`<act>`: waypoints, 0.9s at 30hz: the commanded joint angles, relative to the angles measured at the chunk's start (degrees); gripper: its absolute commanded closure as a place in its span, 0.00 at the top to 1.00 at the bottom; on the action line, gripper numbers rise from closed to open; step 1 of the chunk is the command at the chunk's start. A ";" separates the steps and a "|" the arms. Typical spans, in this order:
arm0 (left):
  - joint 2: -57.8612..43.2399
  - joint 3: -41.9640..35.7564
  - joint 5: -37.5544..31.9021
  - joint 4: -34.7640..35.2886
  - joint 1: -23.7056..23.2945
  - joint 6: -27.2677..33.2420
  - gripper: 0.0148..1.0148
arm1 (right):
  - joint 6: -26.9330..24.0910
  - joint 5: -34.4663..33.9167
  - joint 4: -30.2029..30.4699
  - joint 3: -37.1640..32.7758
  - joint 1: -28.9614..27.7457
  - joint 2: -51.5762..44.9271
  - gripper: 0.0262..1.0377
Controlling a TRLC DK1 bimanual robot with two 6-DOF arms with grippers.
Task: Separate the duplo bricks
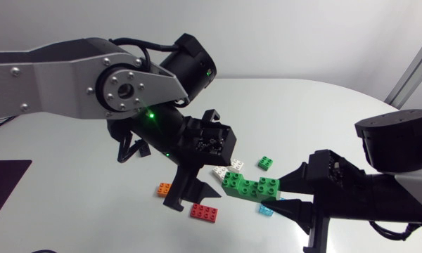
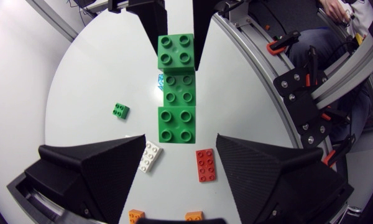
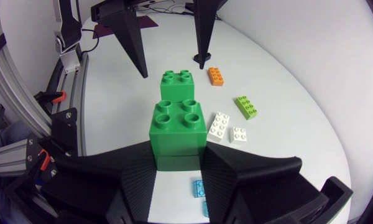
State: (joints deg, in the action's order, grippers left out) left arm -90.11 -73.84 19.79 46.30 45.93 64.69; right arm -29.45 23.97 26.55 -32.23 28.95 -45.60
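From above, the right gripper [image 1: 285,191] pinches one end of a stepped stack of green plastic duplo bricks [image 1: 250,186], held over the middle of the white desk [image 1: 70,211]. The left gripper [image 1: 195,191] stands spread at the stack's other end. A flat red brick [image 1: 205,211] and a small orange brick [image 1: 164,188] lie loose nearby.

In the left wrist view, the wide-apart fingers [image 2: 99,168] flank the stack's near end without clearly touching it. A white brick [image 2: 151,155] lies just beside one finger.

In the right wrist view, the right fingers [image 3: 130,168] press both sides of the lowest block.

If the left gripper closes off-centre or pulls askew, the stack could twist out of the right's pinch. A low approach could also sweep the loose bricks. The most room to draw apart looks to be toward the desk's left edge.
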 commanded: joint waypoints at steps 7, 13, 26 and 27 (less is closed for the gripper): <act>-1.83 -2.27 1.30 0.54 0.65 -1.05 0.70 | 1.68 0.03 -1.14 1.47 0.76 -0.45 0.28; -2.88 -2.71 2.27 0.45 0.83 -1.58 0.70 | 2.38 -0.41 -1.23 1.29 1.90 -0.27 0.28; -4.47 -3.85 3.59 0.37 1.18 -2.28 0.34 | 2.38 -0.59 -1.14 1.82 1.99 0.17 0.28; -4.55 -3.94 3.68 0.37 1.18 -2.28 0.29 | 2.29 -0.59 -1.14 1.82 2.08 0.17 0.28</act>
State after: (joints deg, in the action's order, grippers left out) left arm -93.45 -75.81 22.57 46.30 46.70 63.35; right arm -28.21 23.68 26.15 -31.94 30.44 -45.58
